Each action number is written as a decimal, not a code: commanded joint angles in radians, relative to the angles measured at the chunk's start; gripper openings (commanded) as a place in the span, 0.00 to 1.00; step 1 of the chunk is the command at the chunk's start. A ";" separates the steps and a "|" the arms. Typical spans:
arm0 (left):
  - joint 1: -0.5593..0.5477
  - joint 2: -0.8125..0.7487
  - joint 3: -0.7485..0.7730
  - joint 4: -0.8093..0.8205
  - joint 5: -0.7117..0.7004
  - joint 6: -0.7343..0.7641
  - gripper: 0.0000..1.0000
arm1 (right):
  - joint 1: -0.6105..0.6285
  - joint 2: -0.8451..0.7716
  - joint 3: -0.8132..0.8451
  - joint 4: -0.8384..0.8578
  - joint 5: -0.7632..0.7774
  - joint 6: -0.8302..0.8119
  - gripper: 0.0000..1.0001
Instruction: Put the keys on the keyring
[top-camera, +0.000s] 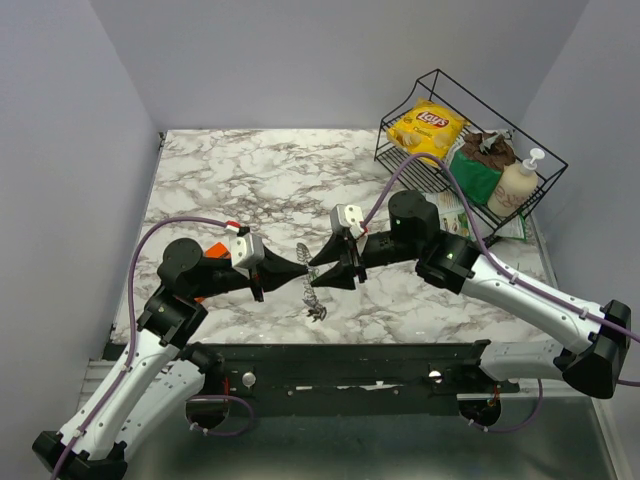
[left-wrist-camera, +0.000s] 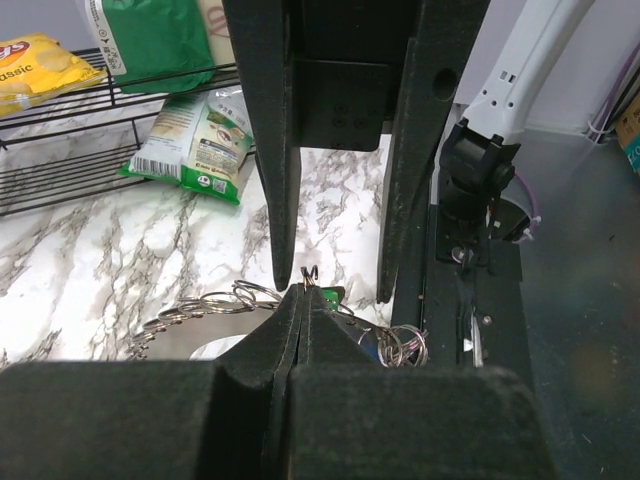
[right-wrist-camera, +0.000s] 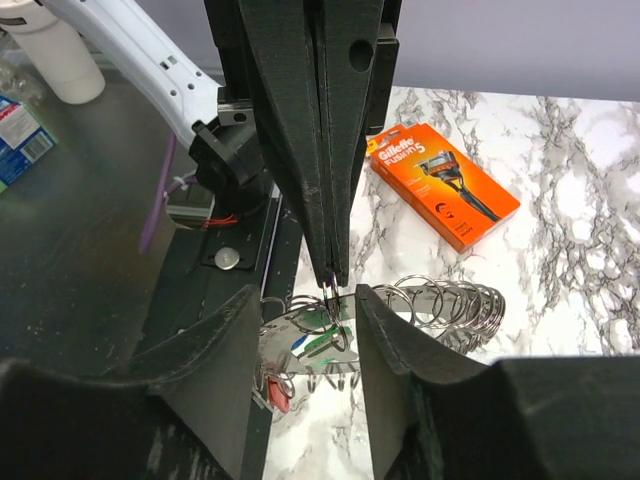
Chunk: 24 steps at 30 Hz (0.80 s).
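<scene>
I read this as the threading step, with the work held up between both arms. My left gripper (left-wrist-camera: 297, 297) is pinched tight on a small silvery wire loop (right-wrist-camera: 328, 291) that pokes out just past its tips, low in the centre of its wrist view. I cannot tell whether that loop belongs to a key or to the chain. The right gripper (right-wrist-camera: 308, 295) is partly open, its fingers straddling the pinch without touching it. The thin silvery chain-like keyring (right-wrist-camera: 440, 300) trails right of centre above the white marble table (top-camera: 240, 170). The tiny metal keys (right-wrist-camera: 318, 347), one green-headed and one with a red plastic head (right-wrist-camera: 280, 392), sit just below the loop. Next, I judge, the right gripper must close on a single key and feed it onto the loop, which calls for fine alignment.
</scene>
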<state>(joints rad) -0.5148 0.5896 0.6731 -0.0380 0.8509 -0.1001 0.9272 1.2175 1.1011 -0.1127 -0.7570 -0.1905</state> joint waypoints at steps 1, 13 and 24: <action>-0.005 -0.014 0.013 0.058 0.030 -0.010 0.00 | -0.005 0.004 0.011 0.022 0.012 -0.001 0.48; -0.005 -0.020 0.017 0.064 0.025 -0.013 0.00 | -0.014 -0.003 -0.014 0.022 0.030 -0.018 0.25; -0.005 -0.017 0.023 0.087 0.034 -0.027 0.00 | -0.025 0.001 -0.017 0.024 0.028 -0.024 0.01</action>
<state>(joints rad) -0.5148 0.5827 0.6731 -0.0231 0.8520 -0.1104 0.9092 1.2175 1.0939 -0.1047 -0.7433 -0.2070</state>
